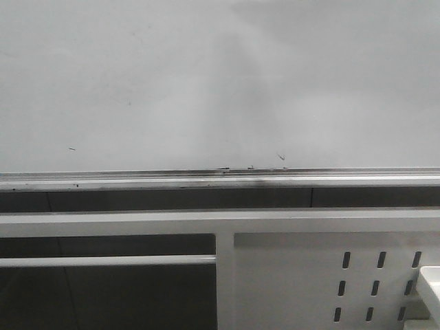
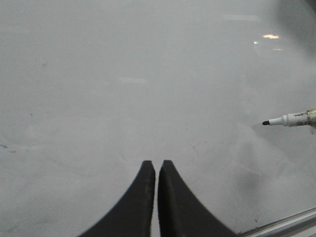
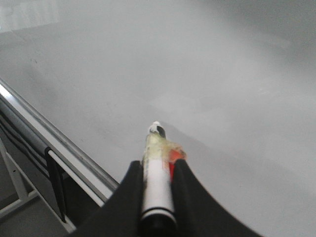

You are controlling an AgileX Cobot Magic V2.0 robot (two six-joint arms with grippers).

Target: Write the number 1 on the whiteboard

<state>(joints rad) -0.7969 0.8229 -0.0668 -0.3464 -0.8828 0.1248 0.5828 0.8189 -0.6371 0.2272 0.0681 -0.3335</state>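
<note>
Right pincer [image 3: 158, 170] clamped on a marker pen [image 3: 157, 182], barrel lying lengthwise between the two black fingers and the dark tip [image 3: 158, 130] poking out beyond them toward the whiteboard [image 3: 222, 89]. Gripped that way, probably, so that the arm's own forward push sets the nib on the surface and a single downward drag makes the stroke. Tip apparently short of the board, a faint shadow lying beside it, though contact cannot be ruled out from this angle. Left pincer [image 2: 156, 165] pressed together on nothing, fingertips nearly touching, aimed at the same board and parked off to one side; likely kept shut and idle so as not to get in the writing arm's way. In the left wrist view, marker pen [image 2: 291, 119] coming in from the edge, nib leading, well apart from the left fingers. Outward from both: whiteboard [image 1: 206, 75] wide, glossy and pale grey, with only tiny specks and smudges near its lower edge. No number 1 anywhere in the three views, so the stroke judged not yet drawn. Below the board, silver tray rail [image 1: 137, 180] running along its bottom edge, and lower still a white perforated panel [image 1: 330, 275]. Neither arm visible in the front view.
</note>
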